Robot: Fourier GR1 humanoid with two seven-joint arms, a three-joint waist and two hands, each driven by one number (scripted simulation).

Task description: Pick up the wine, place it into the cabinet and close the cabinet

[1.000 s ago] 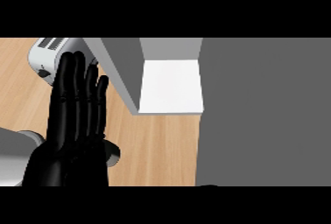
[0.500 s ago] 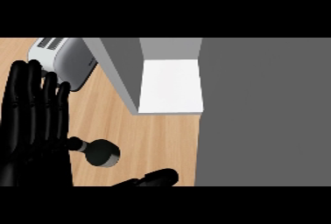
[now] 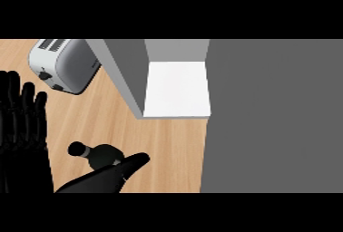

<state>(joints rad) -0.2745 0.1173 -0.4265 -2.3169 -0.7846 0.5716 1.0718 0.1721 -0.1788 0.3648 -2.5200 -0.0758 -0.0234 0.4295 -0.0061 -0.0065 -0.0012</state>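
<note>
Wood counter (image 3: 167,140); wine (image 3: 100,155) beside left hand thumb; left hand (image 3: 20,131) fingers straight, apart.

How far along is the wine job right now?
Early stage. Nothing is finished yet: the wine bottle stands on the counter, outside the cabinet, which is open. The left hand is beside the bottle, not gripping it. It rests open. Grasping, placing and closing remain.

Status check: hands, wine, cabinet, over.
Left hand open, at left edge, reaching beside wine bottle, not gripping. Cabinet open, path clear.
</note>
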